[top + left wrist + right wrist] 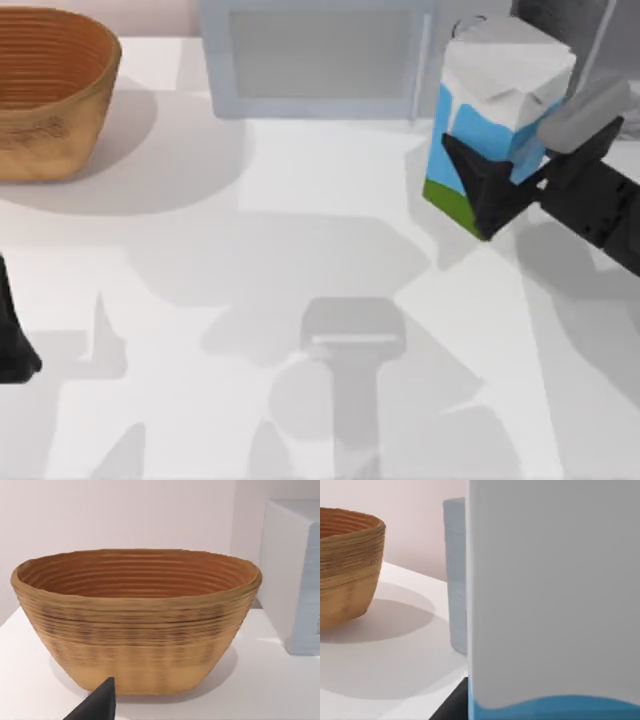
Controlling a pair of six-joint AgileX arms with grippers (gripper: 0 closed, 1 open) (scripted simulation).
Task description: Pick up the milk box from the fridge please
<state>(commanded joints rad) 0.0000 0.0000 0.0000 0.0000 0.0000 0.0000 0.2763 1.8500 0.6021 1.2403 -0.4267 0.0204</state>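
Observation:
The milk box has a white gable top, a light blue body and a green base. It hangs tilted at the back right of the table, close to the camera. My right gripper is shut on it from the right, one dark finger across its blue side. In the right wrist view the milk box is very near, with a dark finger at its lower edge. Behind the carton, at the back right corner, is the dark grey fridge. My left gripper is parked at the table's left edge.
A woven brown basket stands at the back left and faces the left wrist camera. A pale blue-grey panel in a silver frame stands at the back centre. Arm shadows lie across the white table.

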